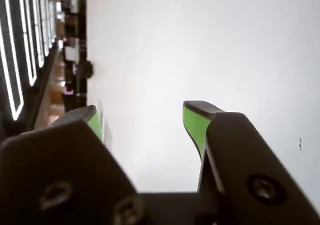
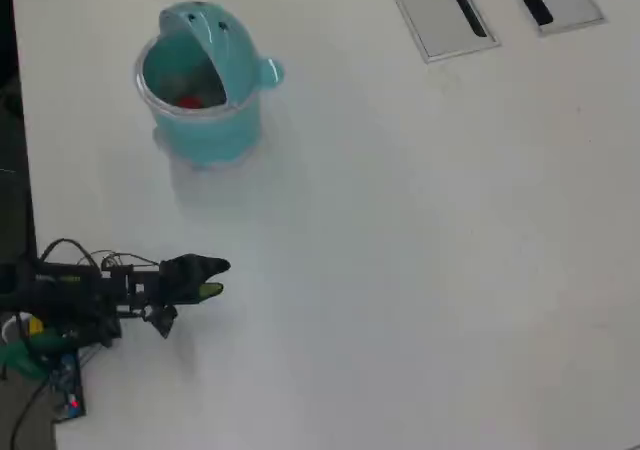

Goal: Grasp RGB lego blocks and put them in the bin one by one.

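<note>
Koch arm, low at the left edge of the overhead view: its gripper (image 2: 215, 278) pointed right over the bare white table (image 2: 420, 230), and the wrist view showed the gripper (image 1: 145, 120) with its green-faced jaws standing well apart and nothing between them. Teal whale-shaped bin (image 2: 205, 80), upright toward the upper left of the overhead view, well apart from the arm; a red lego block (image 2: 188, 100) lay inside on its floor, though the view was too small to tell whether anything else lay with it. Two grey slotted panels (image 2: 440, 10) sat along the table's top edge.
</note>
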`<state>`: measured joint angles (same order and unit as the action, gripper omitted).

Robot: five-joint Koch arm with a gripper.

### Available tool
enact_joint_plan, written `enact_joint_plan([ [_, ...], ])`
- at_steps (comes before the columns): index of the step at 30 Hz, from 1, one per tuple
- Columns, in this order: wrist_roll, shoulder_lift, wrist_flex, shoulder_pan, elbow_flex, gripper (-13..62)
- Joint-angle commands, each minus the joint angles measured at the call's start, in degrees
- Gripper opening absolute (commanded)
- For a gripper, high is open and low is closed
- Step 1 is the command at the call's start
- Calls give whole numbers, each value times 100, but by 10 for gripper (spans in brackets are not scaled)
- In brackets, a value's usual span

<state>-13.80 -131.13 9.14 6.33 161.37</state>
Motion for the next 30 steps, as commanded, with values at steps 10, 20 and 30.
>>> enact_joint_plan([
  [10, -53, -404, 1942, -334, 976, 299],
  [20, -70, -396, 2470, -237, 1714, 300],
  [30, 35, -387, 2039, 35, 2013, 302],
])
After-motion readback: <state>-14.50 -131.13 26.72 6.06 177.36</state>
